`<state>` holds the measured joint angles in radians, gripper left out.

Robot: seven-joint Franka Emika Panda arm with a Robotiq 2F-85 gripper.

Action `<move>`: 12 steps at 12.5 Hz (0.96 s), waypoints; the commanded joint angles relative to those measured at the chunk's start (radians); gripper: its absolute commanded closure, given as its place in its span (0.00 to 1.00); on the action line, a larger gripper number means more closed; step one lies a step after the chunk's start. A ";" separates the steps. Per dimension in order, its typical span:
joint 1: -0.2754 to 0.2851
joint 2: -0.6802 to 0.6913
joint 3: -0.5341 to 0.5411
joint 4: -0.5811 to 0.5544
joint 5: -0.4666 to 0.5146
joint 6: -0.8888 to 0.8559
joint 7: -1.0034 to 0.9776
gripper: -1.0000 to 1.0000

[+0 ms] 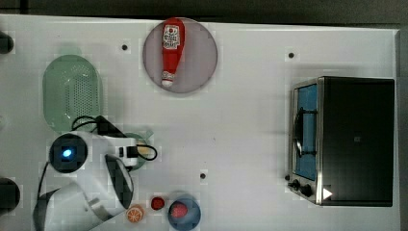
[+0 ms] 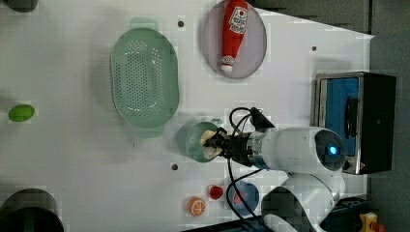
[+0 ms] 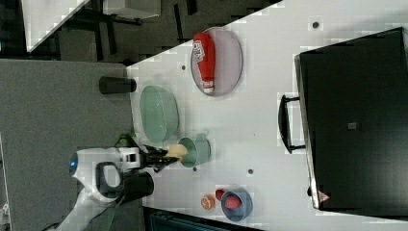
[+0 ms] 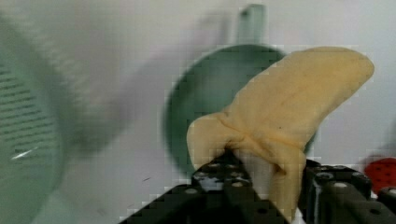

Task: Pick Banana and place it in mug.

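The gripper (image 4: 261, 179) is clenched on the banana (image 4: 280, 116): in the wrist view the black fingers (image 4: 327, 184) pinch the stem end of the pale bunch, and its long axis runs out past the fingertips toward the mug (image 4: 205, 102). In the left view the banana (image 2: 209, 144) sits over the mug's (image 2: 192, 140) open mouth, at the rim on the left view's right, with the gripper (image 2: 218, 144) just beside it on that side. The right view shows the banana (image 3: 176, 152) at the mouth of the mug (image 3: 197, 150), the gripper (image 3: 161, 159) reaching in from the right view's left; I cannot tell whether the tip is already below the rim. What the coming move turns on, I judge, is that the bunch is about as wide as the mug, so it should be centred over the opening before the jaws let go. The basket (image 2: 144, 77) lies just beyond the mug, on the left view's left.
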<state>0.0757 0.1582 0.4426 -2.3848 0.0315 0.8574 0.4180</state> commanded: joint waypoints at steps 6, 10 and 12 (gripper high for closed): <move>-0.010 -0.041 -0.044 0.024 -0.002 0.029 0.046 0.00; -0.024 -0.170 -0.117 0.077 0.000 -0.132 0.029 0.00; -0.028 -0.254 -0.183 0.141 0.000 -0.296 -0.054 0.00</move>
<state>0.0665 -0.0446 0.3147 -2.3379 0.0123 0.5952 0.4128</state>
